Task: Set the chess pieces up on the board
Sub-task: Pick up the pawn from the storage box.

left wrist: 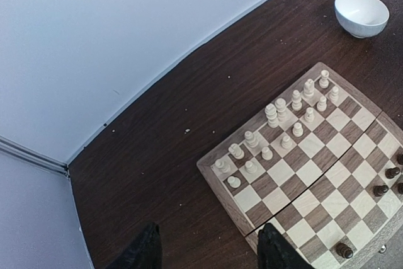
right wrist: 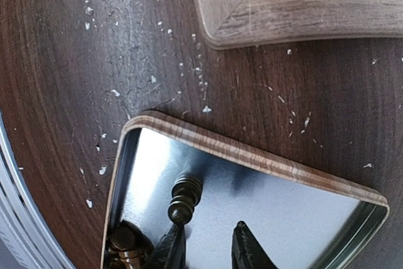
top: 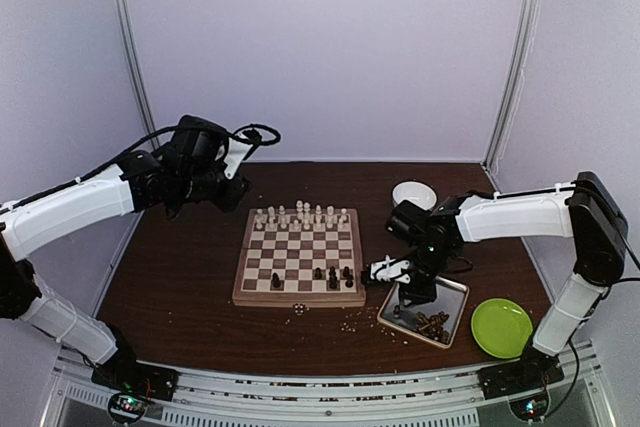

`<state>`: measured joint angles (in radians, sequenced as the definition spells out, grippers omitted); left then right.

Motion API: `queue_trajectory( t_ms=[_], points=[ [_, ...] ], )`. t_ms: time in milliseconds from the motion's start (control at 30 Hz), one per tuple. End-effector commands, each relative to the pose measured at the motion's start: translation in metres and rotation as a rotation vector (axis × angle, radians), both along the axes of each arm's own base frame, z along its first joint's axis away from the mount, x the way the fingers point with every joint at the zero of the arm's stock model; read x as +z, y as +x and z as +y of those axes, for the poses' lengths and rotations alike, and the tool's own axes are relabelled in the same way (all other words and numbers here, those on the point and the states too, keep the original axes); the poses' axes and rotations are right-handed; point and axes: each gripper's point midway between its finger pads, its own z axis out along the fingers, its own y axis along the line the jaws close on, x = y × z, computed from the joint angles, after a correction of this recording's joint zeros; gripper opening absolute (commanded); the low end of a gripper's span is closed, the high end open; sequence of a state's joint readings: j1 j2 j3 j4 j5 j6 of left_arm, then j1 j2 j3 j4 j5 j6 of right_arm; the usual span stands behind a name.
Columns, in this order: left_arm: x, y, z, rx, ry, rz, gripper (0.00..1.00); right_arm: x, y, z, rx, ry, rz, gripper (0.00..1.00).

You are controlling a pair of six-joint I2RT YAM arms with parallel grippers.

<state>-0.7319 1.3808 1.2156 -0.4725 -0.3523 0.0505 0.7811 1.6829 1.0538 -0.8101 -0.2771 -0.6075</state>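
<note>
The dark wood table (top: pixel 180 277) fills the middle of the top view. The left arm (top: pixel 70 207) reaches in from the left edge towards the upper left. The right arm (top: pixel 520 215) bends in from the right edge towards centre.

The board (top: pixel 300 257) lies flat at centre frame. A metal tray (top: pixel 452 299) sits just beside the board's lower right corner. A green plate (top: pixel 500 327) is at the lower right, and a white bowl (top: pixel 414 194) lies above the tray.

The left gripper (left wrist: pixel 211 253) hangs over bare table off the board's upper left corner. Its jaws are spread with nothing between them. The right gripper (right wrist: pixel 208 250) is down in the tray's left corner. Its jaws stand a little apart around bare metal.

Cream pieces (top: pixel 300 215) fill the board's two top rows. A few dark pieces (top: pixel 330 274) stand on the bottom rows. More dark pieces lie heaped in the tray's lower part. In the right wrist view one lying dark piece (right wrist: pixel 182 198) touches the tip of the left-hand finger (right wrist: pixel 170 250).

Pale crumbs (right wrist: pixel 204 109) dot the table between board and tray.
</note>
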Motion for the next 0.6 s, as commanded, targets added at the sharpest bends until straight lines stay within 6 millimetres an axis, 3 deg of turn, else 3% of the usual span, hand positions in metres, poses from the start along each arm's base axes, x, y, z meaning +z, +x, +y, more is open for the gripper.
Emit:
queue_trajectory(
  t_ms=[0,267,433,567],
  points=[
    [0.01,0.006,-0.002,0.017,-0.034,-0.021,0.53,0.003,-0.004,0.009,0.042,0.031,0.0,0.27],
    [0.01,0.006,-0.003,0.01,-0.033,-0.018,0.53,0.009,-0.023,0.009,0.115,0.06,0.045,0.28],
    [0.01,0.006,-0.004,0.003,-0.037,-0.015,0.53,0.007,-0.022,0.014,0.111,0.056,0.054,0.3],
    [0.01,0.005,-0.004,0.003,-0.036,-0.013,0.53,-0.001,-0.021,0.014,0.105,0.031,0.07,0.26]
  ],
)
